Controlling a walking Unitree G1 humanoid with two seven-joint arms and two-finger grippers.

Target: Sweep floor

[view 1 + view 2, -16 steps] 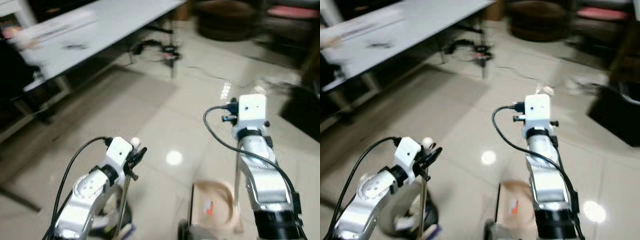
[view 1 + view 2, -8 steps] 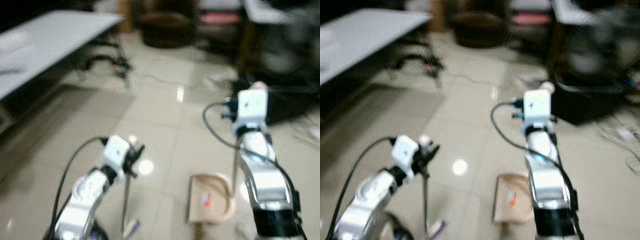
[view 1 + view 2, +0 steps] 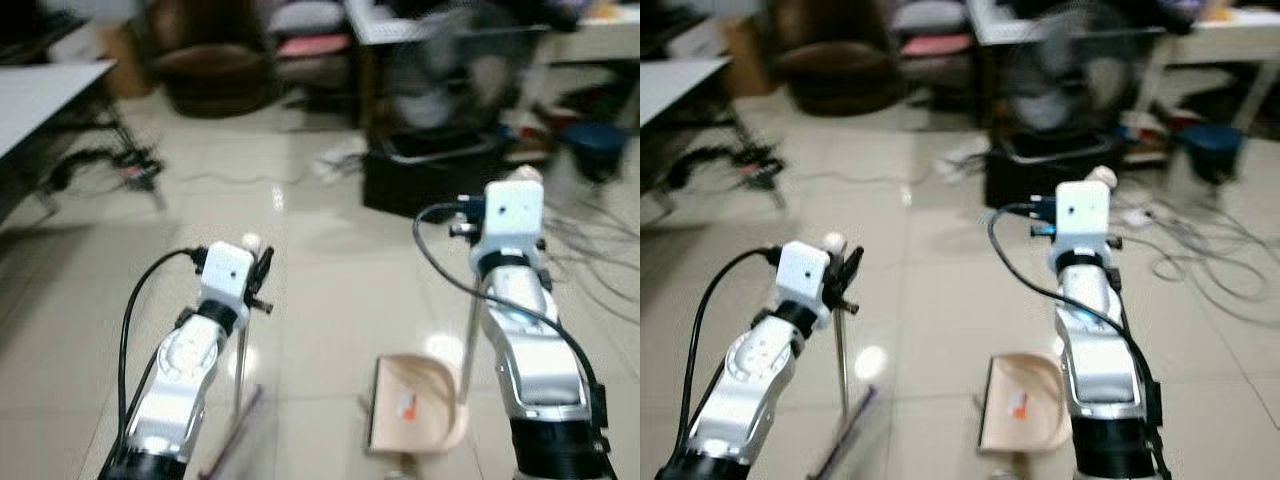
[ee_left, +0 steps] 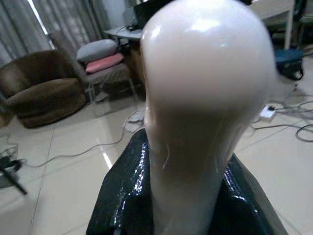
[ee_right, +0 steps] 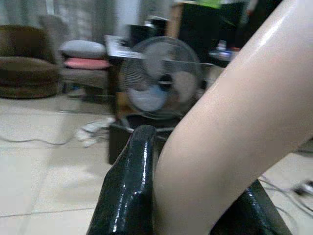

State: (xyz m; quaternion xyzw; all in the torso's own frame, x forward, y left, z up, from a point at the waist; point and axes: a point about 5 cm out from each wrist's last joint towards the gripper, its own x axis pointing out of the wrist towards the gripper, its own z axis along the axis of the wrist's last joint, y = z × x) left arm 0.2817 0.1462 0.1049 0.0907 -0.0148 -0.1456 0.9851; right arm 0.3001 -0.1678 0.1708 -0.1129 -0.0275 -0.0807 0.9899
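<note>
Since a second ago your view has swung from the grey table toward the fan (image 3: 440,75) and cables; the left arm rose a little and its gripper turned. You are early in the job: the tiled floor (image 3: 330,260) awaits sweeping, though something orange already lies in the dustpan (image 3: 415,405). Your right gripper (image 3: 520,180) clamps its upright handle (image 5: 234,122). Your left gripper (image 3: 262,285) clamps the broom (image 3: 238,375), shaft near vertical, bristles at the floor.

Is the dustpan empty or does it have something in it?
Not empty: the dustpan by the right hand holds a small orange-and-white scrap; what it is, cannot tell.
</note>
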